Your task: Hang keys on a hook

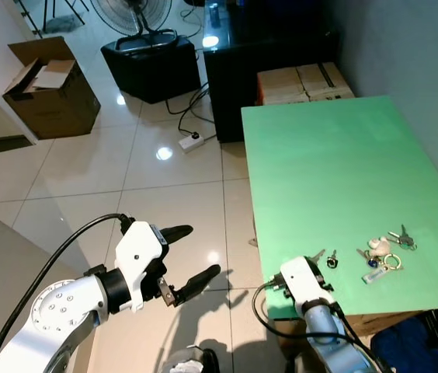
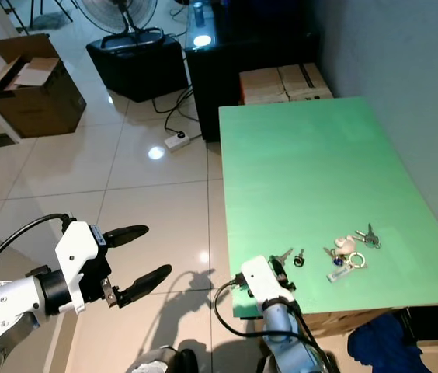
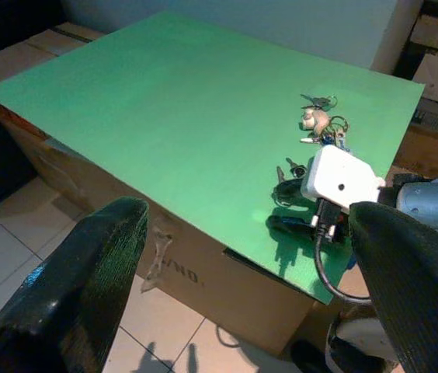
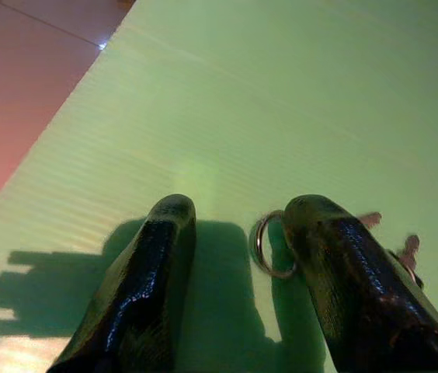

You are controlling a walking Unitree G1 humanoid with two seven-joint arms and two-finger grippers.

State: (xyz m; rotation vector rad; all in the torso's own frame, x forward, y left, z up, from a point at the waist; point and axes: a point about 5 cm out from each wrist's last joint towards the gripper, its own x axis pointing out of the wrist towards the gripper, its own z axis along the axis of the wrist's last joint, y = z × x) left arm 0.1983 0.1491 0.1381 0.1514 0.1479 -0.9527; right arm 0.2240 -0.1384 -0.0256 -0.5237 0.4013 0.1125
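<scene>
A pale tiled floor (image 1: 87,179) filled the left of the frame, with an open cardboard box (image 1: 48,85) at upper left, a fan on a black stand (image 1: 145,54) at top centre and a power strip (image 1: 190,141) trailing cables beside it. A green tabletop (image 1: 343,171) laid over cardboard boxes ran down the right side.

The keys sat near the table's lower right corner: a main bunch (image 1: 386,252) with a pale fob and rings, and a smaller loose key on a ring (image 1: 324,258) just left of it, close to the table's near edge. No hook could be made out.

The right gripper (image 4: 234,256) lay low over the near edge of the table, its two black fingers parted narrowly, gripping nothing, one finger resting beside a metal ring (image 4: 269,245). The right arm reached up from the bottom of the frame, its white wrist housing level with the tabletop. The left gripper (image 1: 184,260) hung over the floor at lower left, fingers spread wide and empty, the silver arm bent at the elbow.

The likely trouble was the thin, flat ring: a fingertip closing at that shallow angle could slide over it, or nudge the small key off the nearby edge onto the tiles. Taking only the loose key could also leave the main bunch behind.
</scene>
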